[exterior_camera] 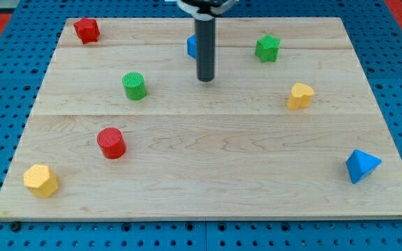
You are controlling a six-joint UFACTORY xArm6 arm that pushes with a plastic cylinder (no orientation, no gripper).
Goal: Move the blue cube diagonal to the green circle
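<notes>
Nearest the camera, at the lower left of the frame, sits a yellow hexagonal block (40, 180), and across from it at the lower right a blue triangular block (361, 166); both lie well away from my work and need no attention. A red cylinder (110, 143) stands a little above the yellow one, left of centre.

The green circle (134, 86), a short green cylinder, stands in the upper left part of the wooden worktop (208, 174). The blue cube (192, 46) is near the top centre, mostly hidden behind my rod, so only its left edge shows. My tip (206, 79) rests on the worktop just below the cube in the frame, on the side facing the camera; whether it touches the cube I cannot tell.

I carry no claw, only this rod, so nothing is clenched or grasped; I can only shove. The cube lies up and to the right of the green circle, near but apart. Judging from that, I would need to get behind the cube and nudge it leftward and down until it sits corner-on to the circle.

A red star block (86, 30) in the upper left corner, a green star block (267, 48) and a yellow heart block (299, 95) on the right stay out of that path.
</notes>
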